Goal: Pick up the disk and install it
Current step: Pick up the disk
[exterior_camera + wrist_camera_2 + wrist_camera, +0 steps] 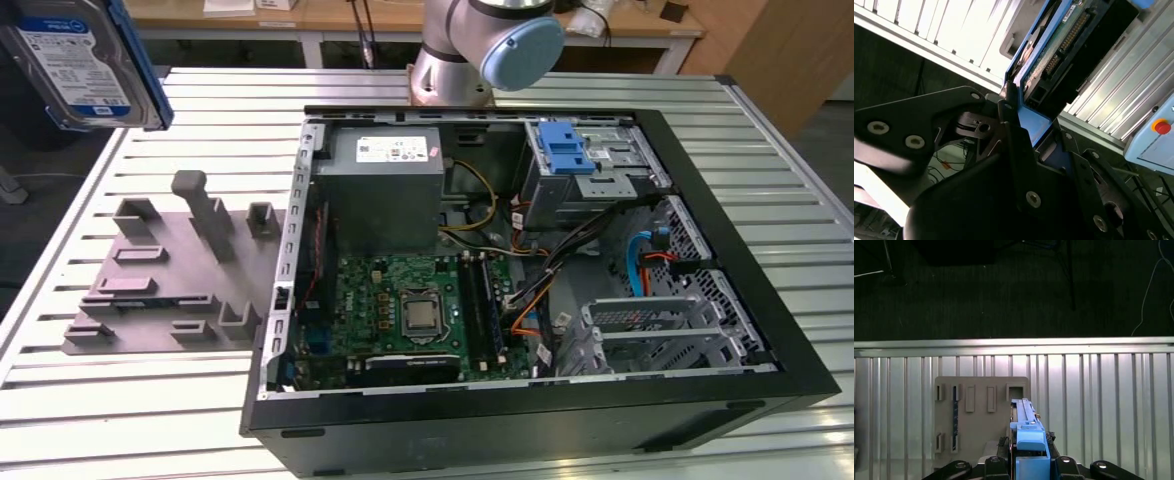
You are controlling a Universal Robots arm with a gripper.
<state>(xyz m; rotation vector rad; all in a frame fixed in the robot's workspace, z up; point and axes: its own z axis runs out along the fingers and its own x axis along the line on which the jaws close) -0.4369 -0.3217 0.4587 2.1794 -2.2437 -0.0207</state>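
Disk (pixel 74 60) aloft (jaws clamped), fixture plate (pixel 160 275) beneath

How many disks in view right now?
1. The disk is clamped in the gripper, up in the air at the exterior view's top left. Others may be hidden inside the case.

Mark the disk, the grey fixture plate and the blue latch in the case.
disk (pixel 80 62): exterior view, on its white-and-blue label.
grey fixture plate (pixel 194 282): exterior view, bare flat base.
blue latch (pixel 570 148): exterior view, ridged face.
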